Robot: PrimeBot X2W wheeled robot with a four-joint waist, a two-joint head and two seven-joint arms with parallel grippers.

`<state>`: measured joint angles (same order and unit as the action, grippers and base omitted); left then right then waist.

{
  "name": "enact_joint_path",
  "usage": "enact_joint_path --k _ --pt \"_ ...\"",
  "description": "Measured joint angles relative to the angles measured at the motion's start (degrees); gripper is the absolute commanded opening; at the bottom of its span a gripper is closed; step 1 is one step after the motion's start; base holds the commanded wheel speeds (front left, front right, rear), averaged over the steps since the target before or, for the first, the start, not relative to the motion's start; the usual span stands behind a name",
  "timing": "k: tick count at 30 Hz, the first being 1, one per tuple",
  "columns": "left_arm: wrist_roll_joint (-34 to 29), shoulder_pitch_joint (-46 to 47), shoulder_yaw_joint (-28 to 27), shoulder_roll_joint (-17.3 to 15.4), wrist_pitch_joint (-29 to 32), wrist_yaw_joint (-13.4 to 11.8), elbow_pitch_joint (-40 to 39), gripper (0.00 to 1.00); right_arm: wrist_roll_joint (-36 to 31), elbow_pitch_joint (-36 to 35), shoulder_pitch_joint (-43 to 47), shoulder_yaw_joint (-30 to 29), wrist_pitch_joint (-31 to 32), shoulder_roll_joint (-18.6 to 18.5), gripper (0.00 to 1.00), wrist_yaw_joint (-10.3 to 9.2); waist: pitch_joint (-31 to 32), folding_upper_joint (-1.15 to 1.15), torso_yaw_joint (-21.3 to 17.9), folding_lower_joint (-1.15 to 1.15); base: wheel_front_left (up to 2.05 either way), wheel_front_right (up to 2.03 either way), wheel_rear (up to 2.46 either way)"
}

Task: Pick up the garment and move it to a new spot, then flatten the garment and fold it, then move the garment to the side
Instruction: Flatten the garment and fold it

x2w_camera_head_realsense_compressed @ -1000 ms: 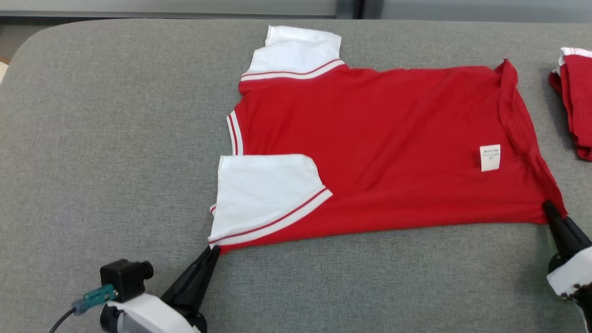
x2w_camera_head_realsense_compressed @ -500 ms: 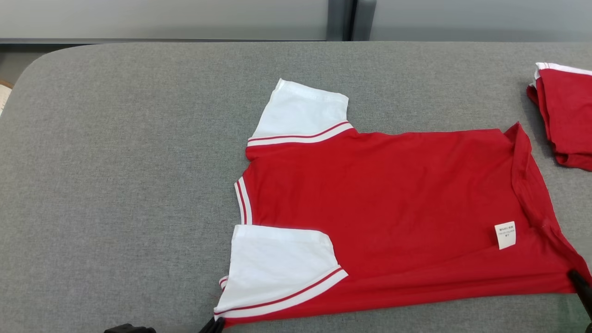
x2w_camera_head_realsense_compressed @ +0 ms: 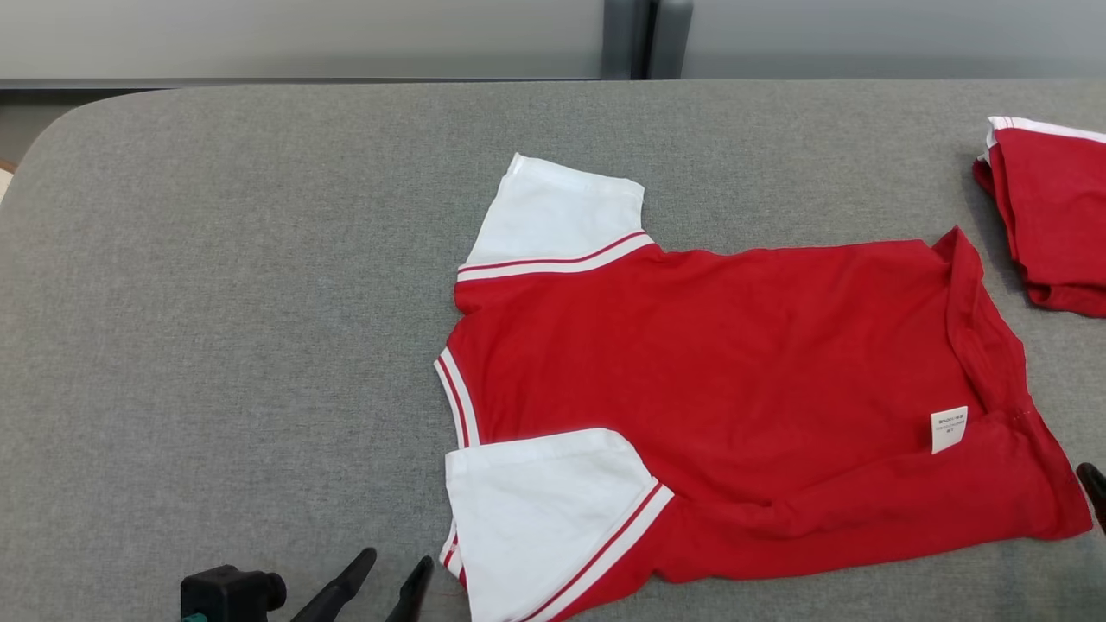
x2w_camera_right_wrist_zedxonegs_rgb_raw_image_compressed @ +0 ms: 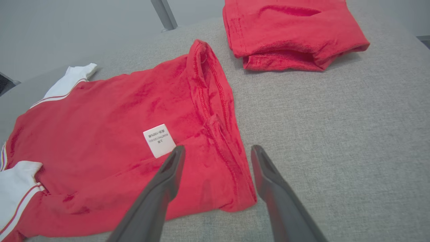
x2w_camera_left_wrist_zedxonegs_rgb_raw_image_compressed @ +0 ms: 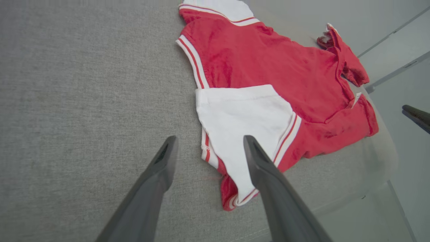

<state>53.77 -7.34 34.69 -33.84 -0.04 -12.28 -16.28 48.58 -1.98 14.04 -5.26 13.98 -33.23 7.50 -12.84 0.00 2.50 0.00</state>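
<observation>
The red shirt (x2w_camera_head_realsense_compressed: 734, 380) lay open on the grey worktop (x2w_camera_head_realsense_compressed: 216, 302), from centre to 4 o'clock, its near edge rumpled. Left hand (x2w_camera_left_wrist_zedxonegs_rgb_raw_image_compressed: 211, 138) and right hand (x2w_camera_right_wrist_zedxonegs_rgb_raw_image_compressed: 217, 149) stood spread, gripping nothing. Judged: relocation done; smoothing, folding and setting aside outstanding.

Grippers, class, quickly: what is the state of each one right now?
Left gripper: open, holding nothing, beside the white sleeve of the red shirt.
Right gripper: open, holding nothing, by the shirt's hem.
</observation>
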Motion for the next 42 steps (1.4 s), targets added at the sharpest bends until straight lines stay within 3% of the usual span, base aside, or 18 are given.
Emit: enact_joint_path --k 4,7,11,14,19,24,30,33,42 --pt "0.47 0.21 0.79 -0.54 2.36 -0.65 -1.25 1.0 -2.53 -2.75 0.12 -0.97 2.99 2.98 1.0 0.0 -0.37 0.0 -0.47 0.0 0.0 0.0 0.0" --pt "-0.67 1.72 -0.25 0.97 -0.22 -1.02 -1.45 1.0 -4.42 -3.88 -0.28 -1.19 3.19 5.0 1.0 0.0 -1.3 0.0 -0.54 0.0 0.0 0.0 0.0" --pt "-2.44 9.99 -2.1 4.27 -2.43 -0.88 0.41 1.0 -7.14 -5.42 -4.75 0.8 1.79 6.62 1.0 0.0 -2.6 0.0 -0.07 0.0 0.0 0.0 0.0" --pt "-4.54 18.97 -2.23 5.12 -0.78 0.36 4.72 1.0 -9.87 -5.05 -8.82 3.19 0.03 7.26 1.0 0.0 -3.63 0.0 0.21 0.0 0.0 0.0 0.0" --pt "-4.26 37.6 -2.2 6.1 7.99 4.83 14.93 1.0 -12.15 -4.14 -16.35 8.09 -1.18 8.59 1.0 0.0 -6.81 0.0 0.0 0.0 0.0 0.0 0.0" --pt "-2.68 56.05 -0.4 5.91 22.19 9.98 25.95 1.0 -12.88 -2.64 -22.65 11.69 -2.05 8.67 1.0 -0.01 -11.85 0.0 -1.71 0.0 0.0 0.0 0.0" --pt "-0.11 69.29 1.63 5.39 37.58 12.82 36.8 1.0 -12.27 -0.13 -26.27 15.0 -4.95 9.45 1.0 -0.01 -17.09 0.0 -6.14 0.0 0.0 0.0 0.0" --pt "-0.76 72.46 2.8 5.04 40.49 13.61 39.91 1.0 -11.56 1.42 -27.02 15.91 -6.54 9.69 1.0 0.0 -18.78 0.0 -8.98 0.0 0.0 0.0 0.0" --pt "-3.19 75.41 3.88 3.45 40.58 14.56 46.11 1.0 -9.94 4.55 -28.64 18.35 -9.81 9.69 1.0 0.0 -22.45 0.0 -14.49 0.0 0.0 0.0 0.0"
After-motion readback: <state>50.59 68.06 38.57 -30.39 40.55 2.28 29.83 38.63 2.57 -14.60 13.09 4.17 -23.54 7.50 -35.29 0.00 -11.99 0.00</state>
